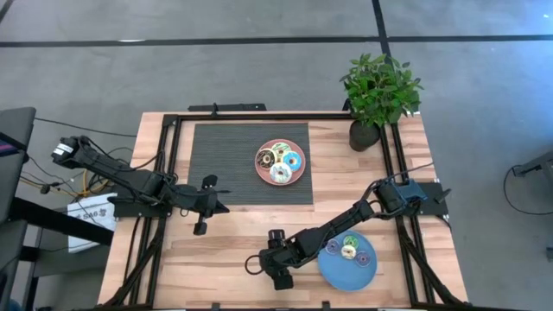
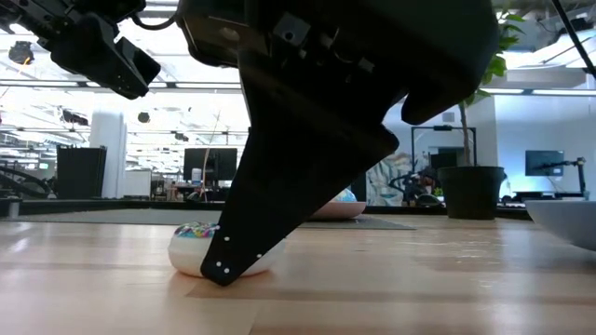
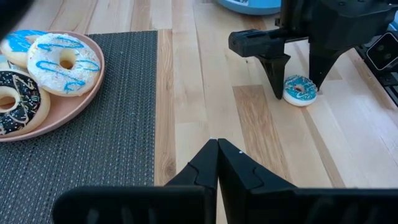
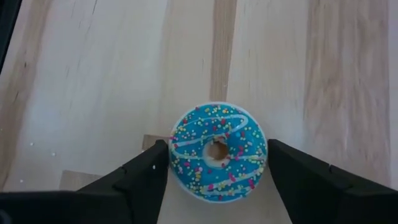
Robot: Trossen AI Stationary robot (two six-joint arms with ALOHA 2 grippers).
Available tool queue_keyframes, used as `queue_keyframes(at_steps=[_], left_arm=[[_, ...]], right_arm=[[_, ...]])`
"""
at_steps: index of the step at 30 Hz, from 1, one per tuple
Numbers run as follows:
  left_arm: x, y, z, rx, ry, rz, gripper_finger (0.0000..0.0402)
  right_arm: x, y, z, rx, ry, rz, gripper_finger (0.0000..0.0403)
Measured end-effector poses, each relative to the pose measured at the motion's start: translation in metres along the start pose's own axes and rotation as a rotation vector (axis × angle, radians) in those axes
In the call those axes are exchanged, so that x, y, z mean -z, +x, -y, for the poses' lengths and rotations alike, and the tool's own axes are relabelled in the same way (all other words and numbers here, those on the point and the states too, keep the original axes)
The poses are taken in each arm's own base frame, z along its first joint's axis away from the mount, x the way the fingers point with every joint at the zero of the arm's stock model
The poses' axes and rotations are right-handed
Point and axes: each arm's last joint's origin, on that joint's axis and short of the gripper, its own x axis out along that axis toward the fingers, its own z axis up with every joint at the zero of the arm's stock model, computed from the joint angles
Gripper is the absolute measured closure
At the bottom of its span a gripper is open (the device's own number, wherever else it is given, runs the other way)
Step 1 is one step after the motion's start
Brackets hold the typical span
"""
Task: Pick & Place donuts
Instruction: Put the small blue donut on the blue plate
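Observation:
A small donut [image 4: 217, 151] with blue icing and coloured sprinkles lies flat on the bare wood near the table's near edge. My right gripper [image 4: 217, 158] is open and points down, one finger on either side of the donut [image 3: 300, 90]. In the low view a finger [image 2: 270, 214] stands in front of the donut [image 2: 191, 244]. My left gripper [image 3: 217, 146] is shut and hovers over the table's left part [image 1: 225, 206], touching nothing. Several donuts [image 1: 280, 162] lie on a pink plate [image 1: 267, 179], and several small ones [image 1: 349, 250] on a blue plate [image 1: 346, 273]. My right gripper comes at the blue-iced donut from above, its fingers [image 4: 146, 174] close to the donut's two opposite sides [image 4: 174, 155]. The donut lies flat on the table. Whether the fingers touch it, I cannot tell.
A dark woven mat [image 1: 225, 164] covers the far middle of the table, the pink plate [image 3: 56, 121] on its right end. A potted plant [image 1: 380, 91] stands at the far right corner. Black frame rails run along the left and right sides. Bare wood lies between the two grippers.

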Motion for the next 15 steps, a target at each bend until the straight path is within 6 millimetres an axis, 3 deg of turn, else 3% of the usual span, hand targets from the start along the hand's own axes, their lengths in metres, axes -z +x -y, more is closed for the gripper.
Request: queue_keyframes(at_steps=[15], left_arm=[[0.0,0.0,-0.0001,0.0,0.0,0.0,0.0401]], right_arm=[[0.0009,-0.0006,0.0013,0.007,0.002,-0.013,0.0208]])
